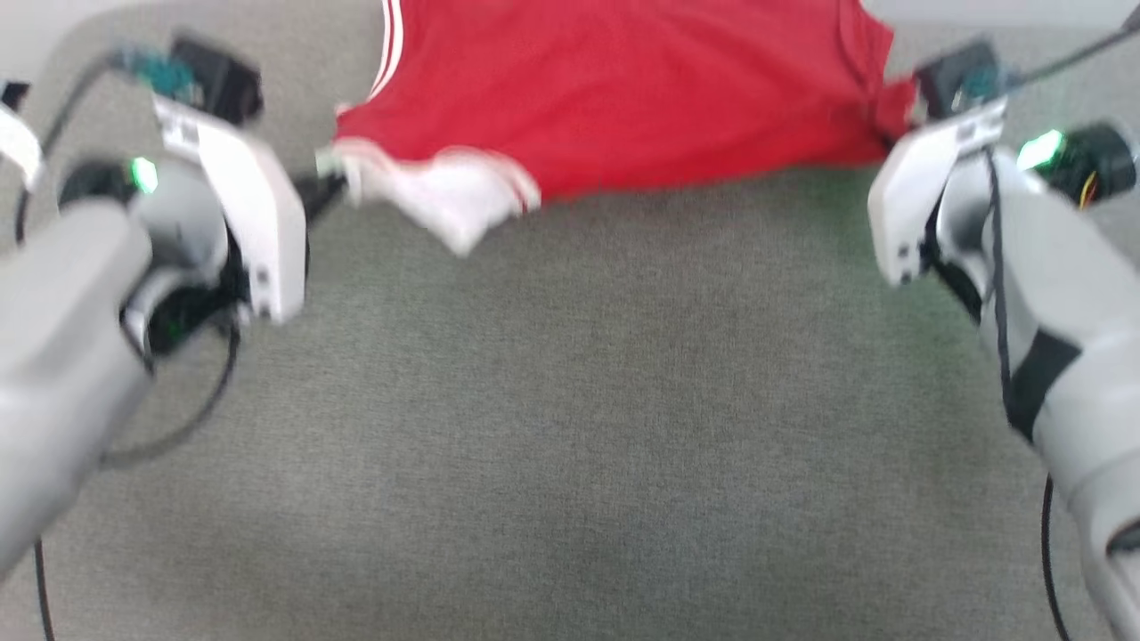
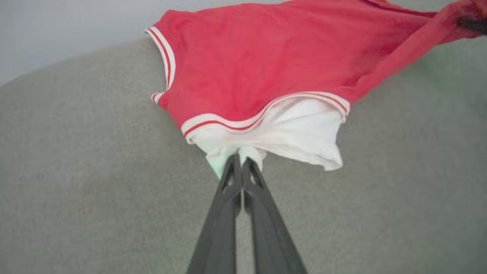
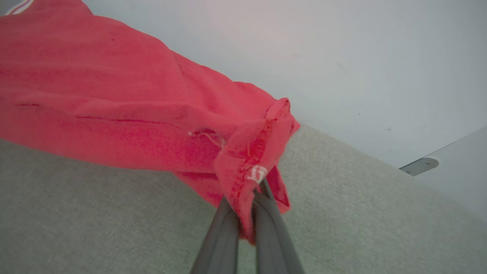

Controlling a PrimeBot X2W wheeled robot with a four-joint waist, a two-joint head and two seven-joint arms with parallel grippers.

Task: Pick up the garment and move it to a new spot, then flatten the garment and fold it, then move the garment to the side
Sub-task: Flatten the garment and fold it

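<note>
Since L gripper [image 2: 240, 161] is clamped tight on the white sleeve [image 2: 296, 133] and R gripper [image 3: 258, 188] on a red corner, I've the garment [image 1: 641, 98] stretched across frame top (mid-move, I reckon); next: spread it flat on table [image 1: 570, 401].

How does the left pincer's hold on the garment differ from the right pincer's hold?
The left pincer pinches the white sleeve of the garment; the right pincer pinches a bunched red corner. Cloth at the left pincer fans out loose; at the right pincer it wraps around the tips. Both are shut on the garment, holding it stretched between them.
</note>
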